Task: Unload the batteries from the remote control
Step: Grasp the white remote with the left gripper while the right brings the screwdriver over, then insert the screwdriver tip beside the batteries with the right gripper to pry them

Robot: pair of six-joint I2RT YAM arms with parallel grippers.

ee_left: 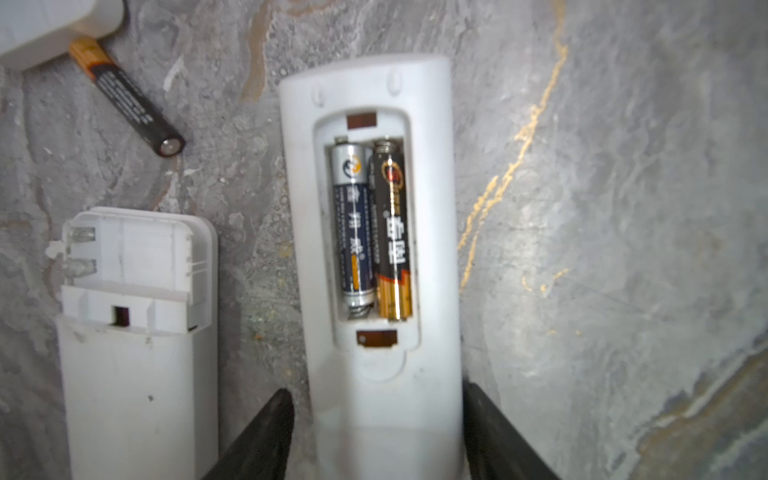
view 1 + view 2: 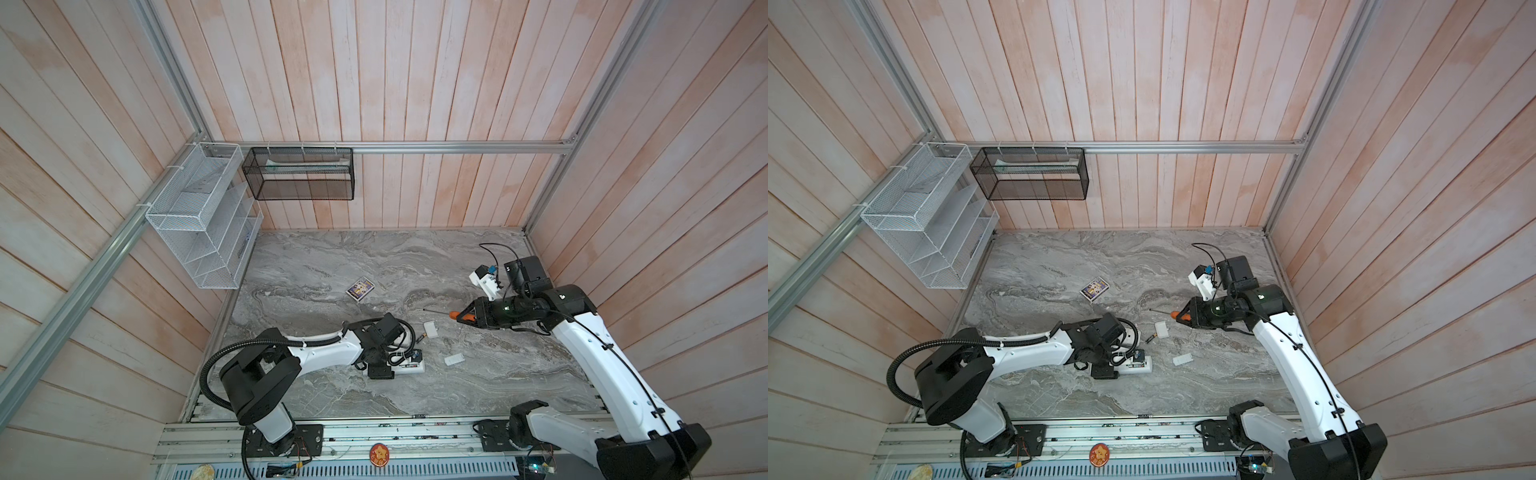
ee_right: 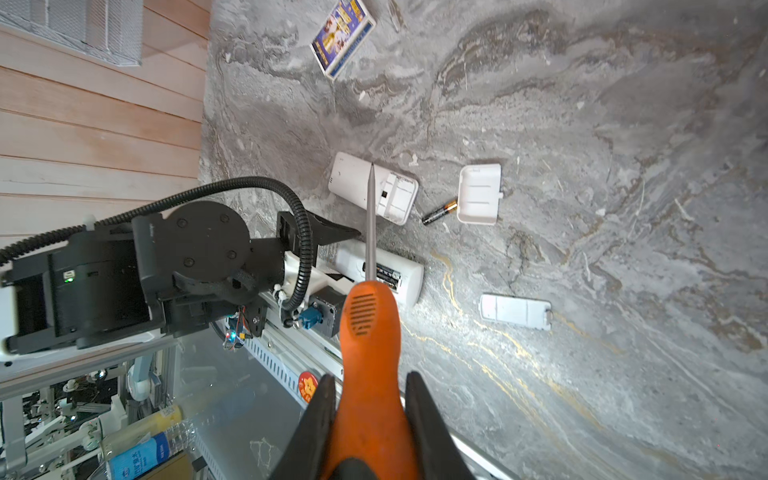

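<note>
Top views first: left gripper (image 2: 395, 365) low over the white remote (image 2: 415, 368), near-centre on the table (image 2: 332, 257). The right gripper (image 2: 462, 316), off to the right, is clamped on an orange screwdriver (image 2: 456, 314).

Left wrist: jaws parted astride the remote (a sliver of table shows beside 1 finger (image 1: 270, 428)), and 2 batteries (image 1: 353, 224) sit side by side in its uncovered bay.

Right wrist: a loose battery (image 3: 438, 212) lies farther back, between a second remote (image 3: 357, 183) and a cover plate (image 3: 478, 194).
</note>
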